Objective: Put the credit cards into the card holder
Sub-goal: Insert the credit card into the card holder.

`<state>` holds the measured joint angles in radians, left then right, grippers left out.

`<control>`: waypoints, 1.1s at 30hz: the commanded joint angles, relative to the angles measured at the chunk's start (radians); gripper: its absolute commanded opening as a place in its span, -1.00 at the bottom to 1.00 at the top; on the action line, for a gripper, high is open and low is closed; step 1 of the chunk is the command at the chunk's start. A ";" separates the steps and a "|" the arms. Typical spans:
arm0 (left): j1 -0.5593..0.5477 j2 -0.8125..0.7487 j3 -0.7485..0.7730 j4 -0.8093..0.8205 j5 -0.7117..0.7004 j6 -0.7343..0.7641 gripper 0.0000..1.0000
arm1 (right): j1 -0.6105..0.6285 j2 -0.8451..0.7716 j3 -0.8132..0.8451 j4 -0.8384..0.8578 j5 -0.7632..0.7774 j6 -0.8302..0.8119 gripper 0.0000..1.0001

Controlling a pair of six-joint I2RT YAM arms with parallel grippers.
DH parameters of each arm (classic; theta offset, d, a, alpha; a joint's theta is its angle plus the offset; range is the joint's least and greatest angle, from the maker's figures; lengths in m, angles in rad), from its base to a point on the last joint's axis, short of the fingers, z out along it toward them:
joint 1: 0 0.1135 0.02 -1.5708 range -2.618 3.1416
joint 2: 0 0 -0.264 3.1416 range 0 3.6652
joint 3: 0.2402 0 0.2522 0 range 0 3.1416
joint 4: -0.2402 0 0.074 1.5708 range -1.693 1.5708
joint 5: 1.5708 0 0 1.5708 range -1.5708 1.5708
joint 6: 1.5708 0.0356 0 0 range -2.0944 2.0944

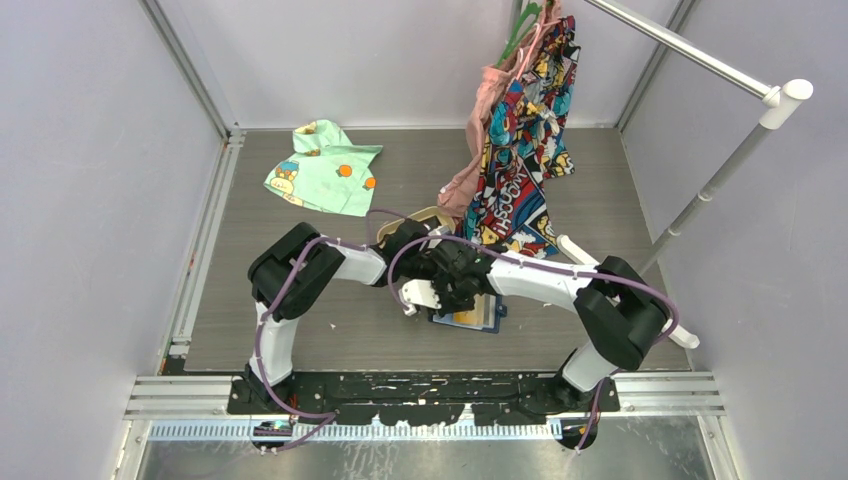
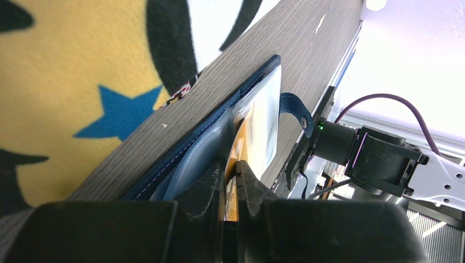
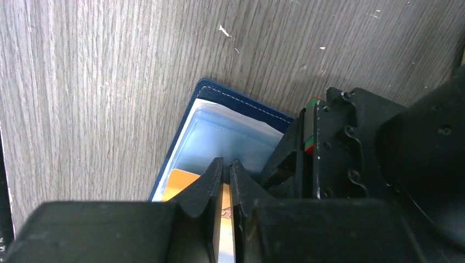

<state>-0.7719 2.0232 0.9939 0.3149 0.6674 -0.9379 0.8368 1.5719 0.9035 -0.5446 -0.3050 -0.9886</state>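
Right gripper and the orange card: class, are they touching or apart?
Touching. The right wrist view shows the orange card running up between the closed fingers of the right gripper, pinched on both faces, above the open wallet.

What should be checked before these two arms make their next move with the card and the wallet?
1. Navy-blue leather-like folding wallet lies open on the grey wood-grain table: ok.
2. Its snap tab sticks out to the side, off the pale blue glossy pocket: ok.
3. Right gripper shut on the orange plastic card: ok.
4. Left gripper pinching that card firmly: cannot tell; it sits close around the card's edge.
5. Card's corner actually inside a pocket, not just lying on top: cannot tell.
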 commanded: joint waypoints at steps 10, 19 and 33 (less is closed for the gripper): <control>-0.010 0.027 -0.011 -0.073 -0.028 0.027 -0.57 | -0.021 -0.064 -0.057 -0.009 0.088 -0.033 -0.69; -0.011 0.025 -0.014 -0.082 -0.037 0.027 -0.34 | -0.064 -0.091 -0.078 -0.013 0.100 -0.036 -0.69; -0.009 -0.053 -0.046 -0.070 -0.081 0.028 -0.19 | -0.205 -0.132 -0.058 -0.034 0.024 0.020 -0.66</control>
<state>-0.7750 2.0045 0.9909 0.3317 0.6556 -0.9607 0.7002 1.4990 0.8196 -0.5930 -0.2455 -1.0054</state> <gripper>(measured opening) 0.395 0.163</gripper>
